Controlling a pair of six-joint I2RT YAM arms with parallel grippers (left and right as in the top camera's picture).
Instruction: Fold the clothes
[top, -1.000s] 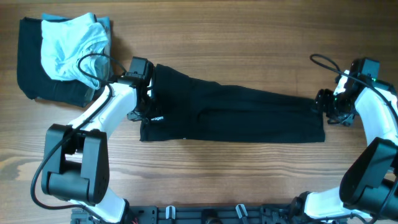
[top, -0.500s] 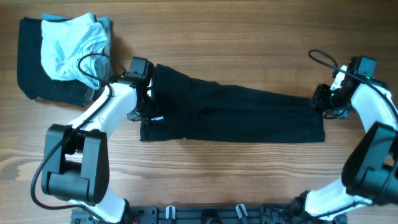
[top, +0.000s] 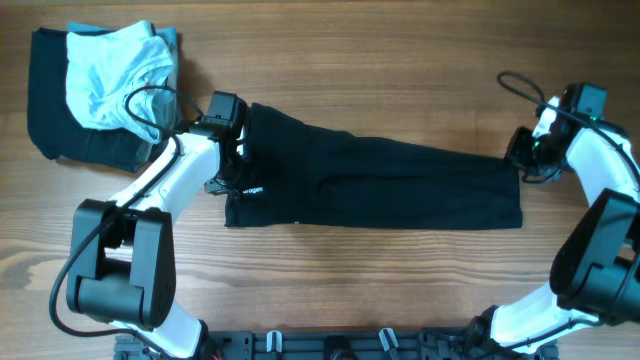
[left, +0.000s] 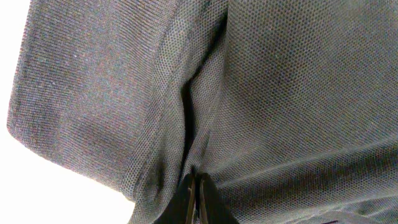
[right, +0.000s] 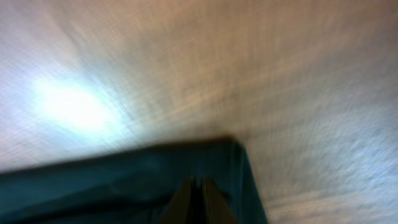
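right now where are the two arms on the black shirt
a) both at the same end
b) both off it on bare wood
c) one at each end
c: the left fingers pinch the black shirt at its white-label end, while the right fingers are shut at the corner of the opposite end.

Overhead even, sharp. Left wrist: polo shirt (left: 261, 93) weave crisp, background blown white. Right wrist motion-blurred, glare patch (right: 71, 106).
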